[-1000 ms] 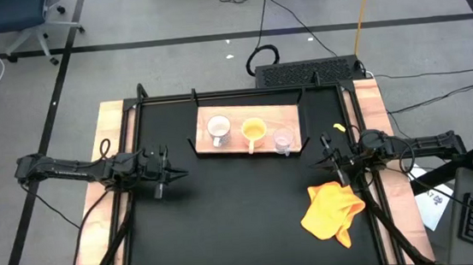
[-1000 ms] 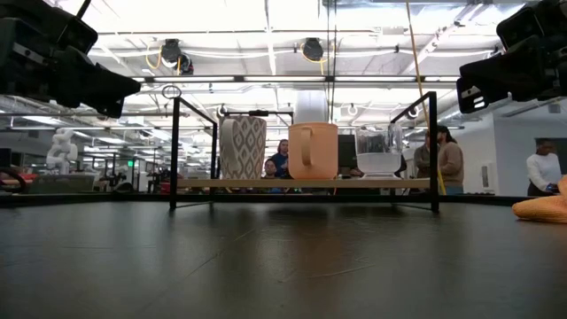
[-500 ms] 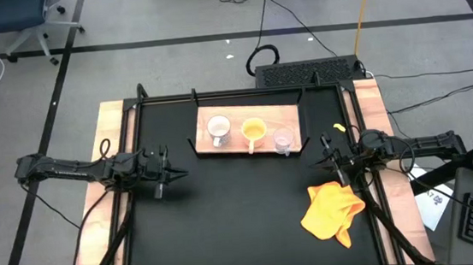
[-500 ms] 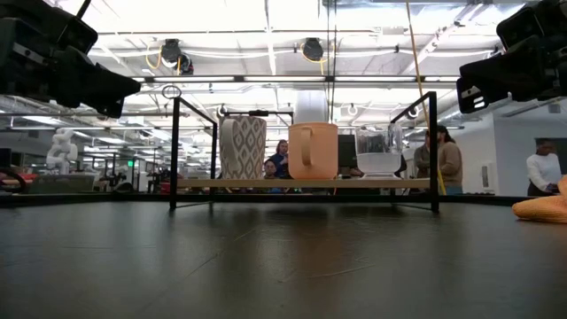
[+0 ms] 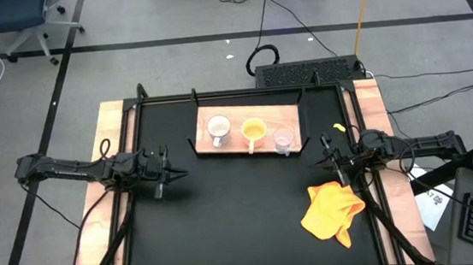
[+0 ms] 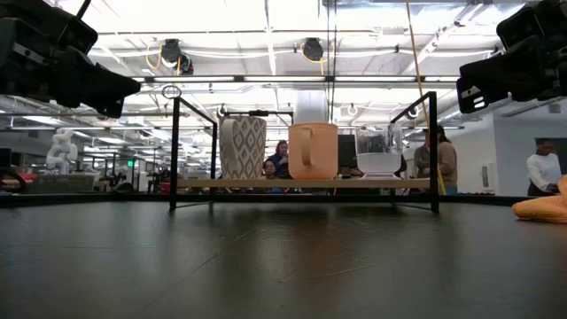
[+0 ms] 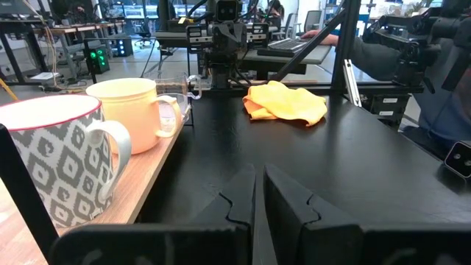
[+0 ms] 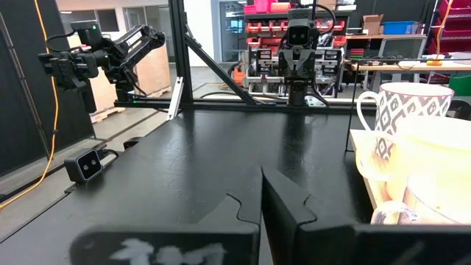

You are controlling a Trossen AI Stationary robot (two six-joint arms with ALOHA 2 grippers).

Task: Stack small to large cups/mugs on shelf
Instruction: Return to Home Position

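Note:
Three cups stand side by side on the light-wood shelf [image 5: 248, 117] at the table's far middle: a white patterned mug [image 5: 218, 131] on the left, an orange-yellow mug [image 5: 254, 131] in the middle, and a clear glass cup [image 5: 283, 139] on the right. Each rests on its base; none is stacked. They also show in the low view: white mug [image 6: 242, 148], yellow mug [image 6: 312, 151], glass cup [image 6: 379, 152]. My left gripper [image 5: 174, 173] hovers shut at the table's left side. My right gripper [image 5: 324, 155] hovers shut at the right side. Both are empty.
A crumpled yellow cloth [image 5: 333, 211] lies on the black tabletop at the near right, close under my right arm. The shelf has thin black brackets [image 6: 174, 151] at its ends. People stand in the room beyond the table [image 6: 440, 159].

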